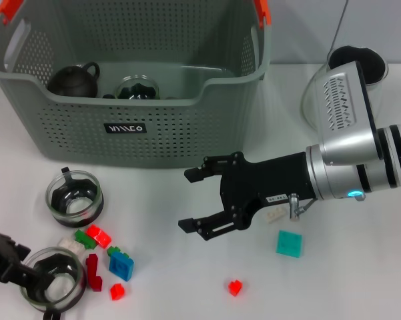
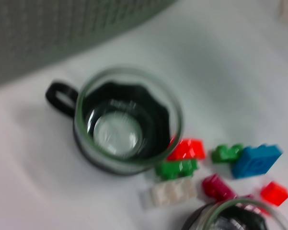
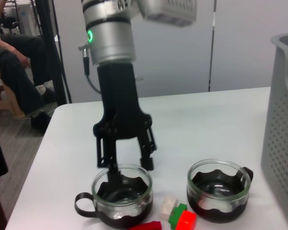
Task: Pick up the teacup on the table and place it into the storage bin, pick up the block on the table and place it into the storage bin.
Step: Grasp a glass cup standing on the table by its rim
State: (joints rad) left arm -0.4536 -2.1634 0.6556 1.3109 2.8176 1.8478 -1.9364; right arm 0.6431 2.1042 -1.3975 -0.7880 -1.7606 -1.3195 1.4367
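Two glass teacups with black liners stand at the table's left. The nearer teacup has my left gripper over it, open, with one finger dipped inside the rim and the other outside. The second teacup stands free, closer to the storage bin. Loose blocks lie between the cups, among them a blue block and a red block. My right gripper hovers open and empty in front of the bin.
Inside the bin sit a dark teapot and a glass cup. A teal block, a small red block and a white block lie on the right half of the table. A round container stands at the back right.
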